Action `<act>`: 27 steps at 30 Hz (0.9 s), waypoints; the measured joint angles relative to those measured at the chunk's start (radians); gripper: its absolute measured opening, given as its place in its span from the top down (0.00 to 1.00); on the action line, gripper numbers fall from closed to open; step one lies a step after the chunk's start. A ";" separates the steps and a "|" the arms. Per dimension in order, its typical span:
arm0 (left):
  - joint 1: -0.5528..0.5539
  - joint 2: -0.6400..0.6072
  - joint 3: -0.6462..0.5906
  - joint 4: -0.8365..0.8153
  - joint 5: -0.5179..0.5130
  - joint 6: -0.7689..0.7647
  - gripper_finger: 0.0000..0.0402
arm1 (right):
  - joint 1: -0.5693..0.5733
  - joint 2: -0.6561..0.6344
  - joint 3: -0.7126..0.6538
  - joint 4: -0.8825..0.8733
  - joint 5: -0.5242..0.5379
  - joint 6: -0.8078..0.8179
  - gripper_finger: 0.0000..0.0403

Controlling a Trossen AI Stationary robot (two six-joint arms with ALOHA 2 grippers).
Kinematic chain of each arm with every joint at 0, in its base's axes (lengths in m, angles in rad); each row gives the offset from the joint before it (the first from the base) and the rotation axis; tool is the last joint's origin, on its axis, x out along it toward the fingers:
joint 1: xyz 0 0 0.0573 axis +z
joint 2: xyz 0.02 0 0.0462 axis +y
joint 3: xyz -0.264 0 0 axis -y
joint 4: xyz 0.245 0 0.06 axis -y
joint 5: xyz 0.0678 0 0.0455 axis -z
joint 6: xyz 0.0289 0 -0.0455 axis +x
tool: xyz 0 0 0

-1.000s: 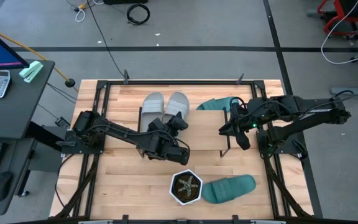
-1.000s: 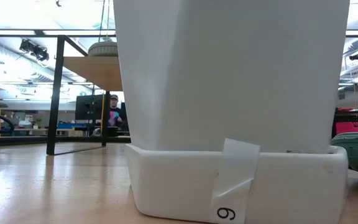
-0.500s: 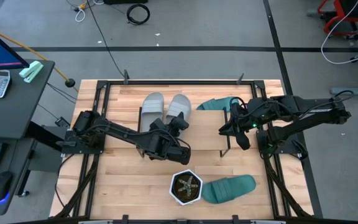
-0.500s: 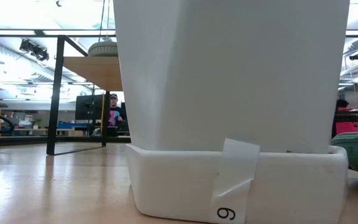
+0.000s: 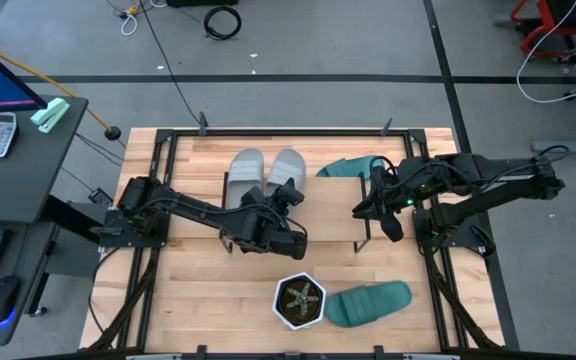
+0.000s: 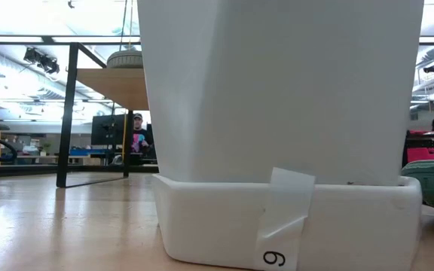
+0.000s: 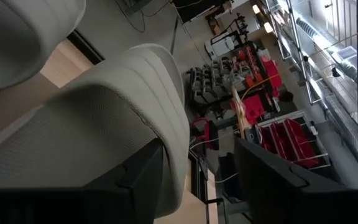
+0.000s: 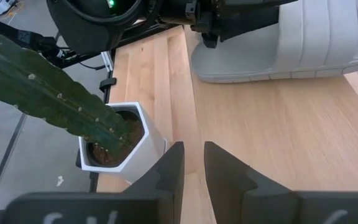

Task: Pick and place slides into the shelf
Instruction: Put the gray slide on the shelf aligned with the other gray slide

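On the shelf (image 5: pixel 338 215), toward its far side, two light grey slides (image 5: pixel 266 168) sit next to each other, and the left pincer (image 5: pixel 286 195) is right at the near end of the right-hand one. Its fingers (image 7: pixel 143 177) stand spread wide with the grey strap between them, so it is open around the slide rather than clamped on it; whether the pads actually touch the rubber I cannot tell.

From where I stand, the risk is a snag. If that arm pulls back or lifts at an angle, a finger could catch the soft strap and drag the slide out of line, push it into its neighbour, or tip it off the board. A straight, clean retreat looks like what is wanted.

One teal slide (image 5: pixel 351 167) lies on the bench behind the far right part of the shelf, partly hidden behind the right arm. The other teal slide (image 5: pixel 368 303) is down on the bench (image 5: pixel 198 290), just beside the hexagonal potted plant (image 5: pixel 299 302), so reaching for it could knock the pot or brush the cactus.

The right pincer (image 5: pixel 366 203) hangs over the shelf's right side, fingers drawn close together with only a narrow gap, holding nothing.
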 joint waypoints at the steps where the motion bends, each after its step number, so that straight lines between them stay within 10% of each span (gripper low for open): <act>1: -0.002 0.000 0.000 0.001 0.000 0.000 0.48 | 0.000 0.000 0.000 0.000 -0.001 0.000 0.83; 11: -0.004 0.000 0.000 0.064 0.069 -0.022 0.46 | 0.000 0.000 0.000 0.000 -0.001 0.000 0.83; 27: 0.013 0.000 0.000 0.058 0.084 -0.026 0.86 | 0.002 0.000 0.000 0.000 -0.010 0.011 0.83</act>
